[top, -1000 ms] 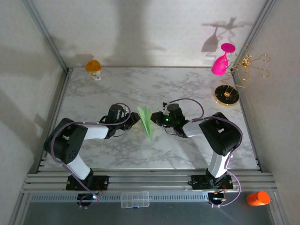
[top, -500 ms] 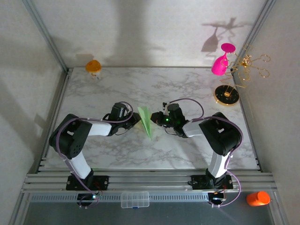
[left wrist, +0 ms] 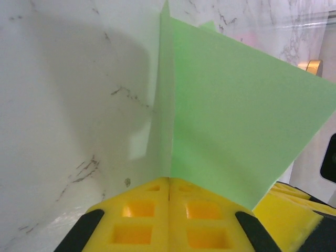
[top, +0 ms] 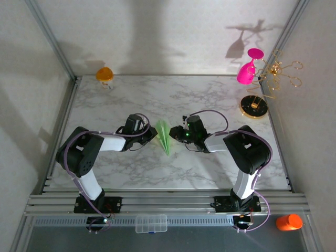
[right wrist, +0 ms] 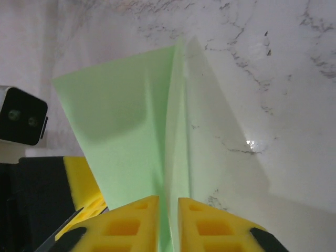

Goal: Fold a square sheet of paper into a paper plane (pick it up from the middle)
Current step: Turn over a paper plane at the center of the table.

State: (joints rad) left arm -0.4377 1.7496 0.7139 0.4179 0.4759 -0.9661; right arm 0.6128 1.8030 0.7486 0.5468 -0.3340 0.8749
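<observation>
Between the yellow fingers [left wrist: 142, 215] of the left gripper [left wrist: 169, 184], pressed tight together, a fold of the paper plane [left wrist: 231, 131] is clamped, its pale green wing rising upright. From the opposite side, the right gripper [right wrist: 168, 202] is opening at the same paper, its fingers parted around the crease. Seen from above, both grippers meet at the middle of the marble table [top: 210, 100], the plane's narrow point aimed toward the near edge. A pink glass [top: 245, 71] and gold stand [top: 254, 106] sit far right, an orange cup [top: 104, 74] far left.
</observation>
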